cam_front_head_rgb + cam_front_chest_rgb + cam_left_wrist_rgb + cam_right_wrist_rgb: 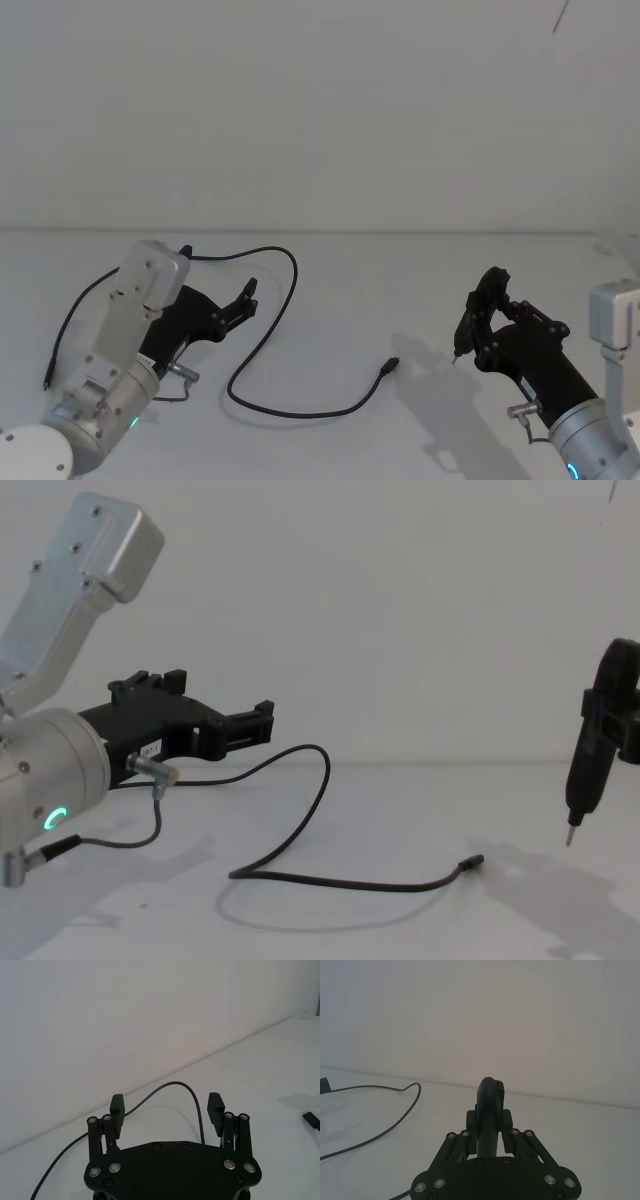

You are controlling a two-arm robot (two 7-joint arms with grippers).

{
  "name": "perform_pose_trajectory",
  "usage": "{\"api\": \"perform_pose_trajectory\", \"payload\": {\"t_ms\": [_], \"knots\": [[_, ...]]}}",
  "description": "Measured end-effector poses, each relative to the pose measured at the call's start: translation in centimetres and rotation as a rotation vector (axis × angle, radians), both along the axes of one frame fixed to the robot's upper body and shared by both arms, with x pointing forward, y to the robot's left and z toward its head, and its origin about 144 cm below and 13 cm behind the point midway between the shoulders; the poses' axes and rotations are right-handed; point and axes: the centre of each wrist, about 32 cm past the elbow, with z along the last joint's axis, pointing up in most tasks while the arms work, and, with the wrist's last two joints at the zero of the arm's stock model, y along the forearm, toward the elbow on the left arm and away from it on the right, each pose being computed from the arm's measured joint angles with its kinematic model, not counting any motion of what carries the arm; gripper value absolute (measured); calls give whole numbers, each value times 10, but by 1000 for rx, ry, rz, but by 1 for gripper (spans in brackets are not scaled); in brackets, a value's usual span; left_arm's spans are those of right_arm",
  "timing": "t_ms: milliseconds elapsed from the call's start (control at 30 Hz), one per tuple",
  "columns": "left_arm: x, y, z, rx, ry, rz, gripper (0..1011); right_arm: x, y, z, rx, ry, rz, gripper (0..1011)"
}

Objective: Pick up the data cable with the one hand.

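Surface: white table [400,300] against a plain pale wall [320,100].
Cable's left end: the data cable [296,272] began near the table's left edge, then ran behind the left arm, where part of it was hidden.
Left gripper [218,270]: hung low above the table on the left, fingers spread wide and holding nothing. In the left wrist view [166,1102] the cable arched on the table beyond the gap between the fingers [117,1105]. Whether any part of the gripper touched the cable could not be told.
Ring light [52,820]: glowed green on the silver wrist.
Grey wire [150,815]: short, looped under the left wrist from a silver plug [150,768]; its other end ran into a second plug at the chest view's lower left.
Cable's middle: curved up past the left fingers, swung down toward the robot and swept right across the table [350,883].
Plug [392,366]: small and dark, lying about mid-table, between the two grippers and apart from both.
Right gripper [492,290]: raised on the right, fingers closed on a pen-like tool [580,780].
Tool tip [570,835]: metal, pointing down, above the table; the gripper was partly cut off in the chest view.
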Motion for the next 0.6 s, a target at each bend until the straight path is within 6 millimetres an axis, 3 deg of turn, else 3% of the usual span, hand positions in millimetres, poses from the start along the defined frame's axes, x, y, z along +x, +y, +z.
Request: {"api": "perform_pose_trajectory", "payload": {"t_ms": [600], "knots": [[0, 0, 0, 0, 1, 0, 1001, 0, 0, 0, 0, 0, 0, 279]]}}
